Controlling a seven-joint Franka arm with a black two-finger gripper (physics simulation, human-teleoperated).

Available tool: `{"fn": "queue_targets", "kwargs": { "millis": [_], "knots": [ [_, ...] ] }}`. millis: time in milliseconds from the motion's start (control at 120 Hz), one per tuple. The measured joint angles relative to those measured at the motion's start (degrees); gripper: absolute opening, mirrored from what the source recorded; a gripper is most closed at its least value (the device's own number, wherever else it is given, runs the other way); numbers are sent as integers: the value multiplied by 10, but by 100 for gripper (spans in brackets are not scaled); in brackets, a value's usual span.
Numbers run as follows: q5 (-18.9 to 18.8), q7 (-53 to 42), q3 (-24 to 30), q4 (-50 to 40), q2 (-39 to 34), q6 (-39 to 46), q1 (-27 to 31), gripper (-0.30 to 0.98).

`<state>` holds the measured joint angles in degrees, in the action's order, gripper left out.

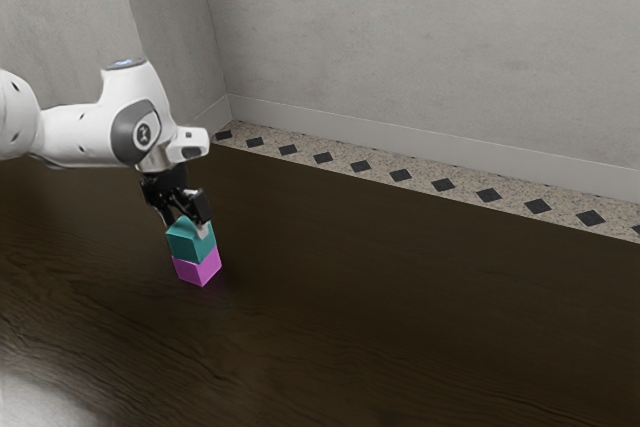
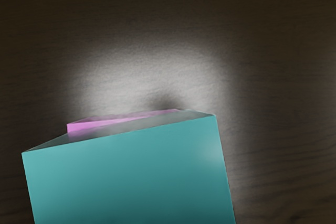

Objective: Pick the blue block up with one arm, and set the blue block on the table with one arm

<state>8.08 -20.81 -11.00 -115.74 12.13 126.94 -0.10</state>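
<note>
Block [image 1: 188, 244] gleams teal-blue (almost green) above a pink cube [image 1: 193, 271].

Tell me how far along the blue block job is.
Done: the gripper is down at the blue-green block. Under way: the pickup, though I can't tell whether the block is gripped. Left: it is right above the pink block, not on the table, so moving it clear and setting it down remain.
</note>
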Motion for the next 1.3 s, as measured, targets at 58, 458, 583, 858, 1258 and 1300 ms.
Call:
{"fn": "queue_targets", "kwargs": {
  "millis": [58,458,583,858,1258,1300],
  "knots": [
    [0,1,0,1,2,1,0,69],
    [0,5,-2,19,30,1,0,69],
    [1,6,-4,19,36,1,0,69],
    [2,8,-5,28,47,3,-1,69],
    [4,8,-7,32,48,0,-1,45],
    [4,9,-7,32,48,1,-1,43]
  ]
}}
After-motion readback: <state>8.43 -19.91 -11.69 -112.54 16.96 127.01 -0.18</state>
